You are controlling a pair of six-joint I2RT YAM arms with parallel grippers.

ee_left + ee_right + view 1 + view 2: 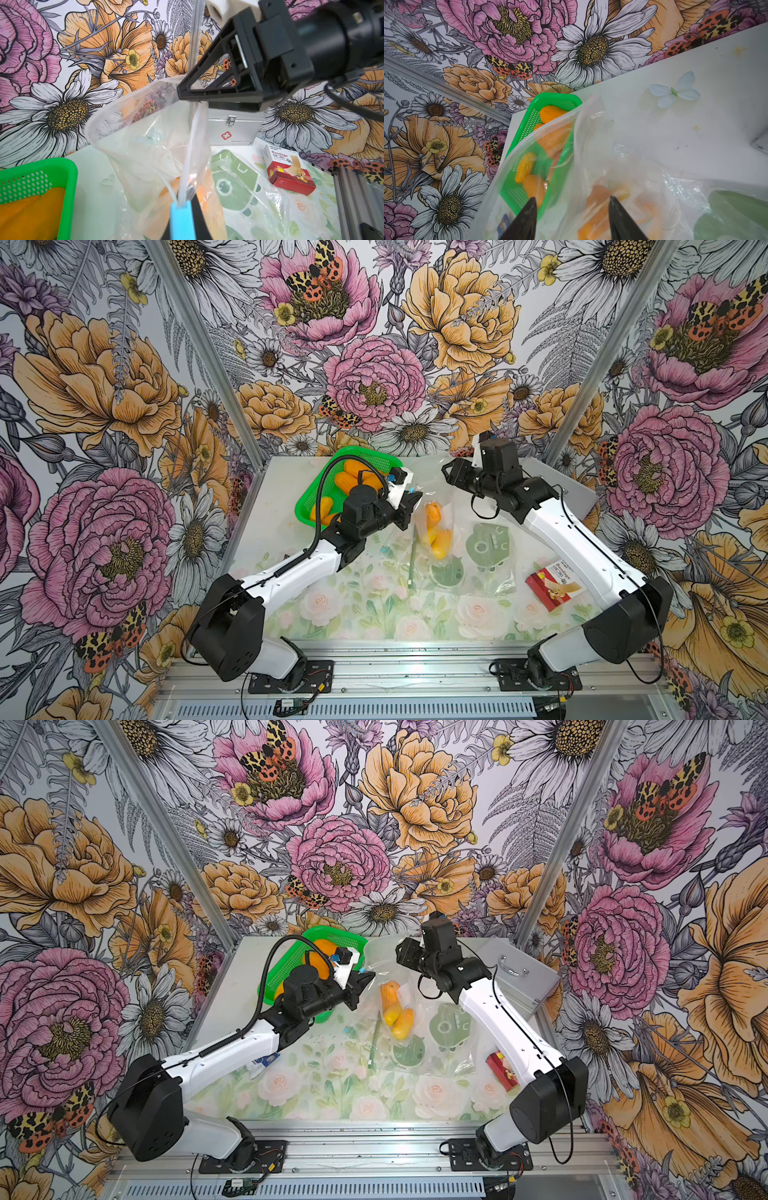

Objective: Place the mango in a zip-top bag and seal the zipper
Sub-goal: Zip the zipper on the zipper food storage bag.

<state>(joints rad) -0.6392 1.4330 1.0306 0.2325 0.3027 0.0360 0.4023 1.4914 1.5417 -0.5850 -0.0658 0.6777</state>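
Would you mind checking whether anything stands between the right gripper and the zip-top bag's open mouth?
Nothing visible does. The right gripper, jaws open, sits right at the raised rim of the zip-top bag. The left gripper pinches that rim farther along, clear of the path.

- Clear zip-top bag (386,965) lies mid-table, mangoes (397,1013) inside.
- Left gripper (368,978), tips together, meets its left edge.
- Right gripper (401,957) sits at its far right.
- Green basket (286,969) sits just left of the bag.
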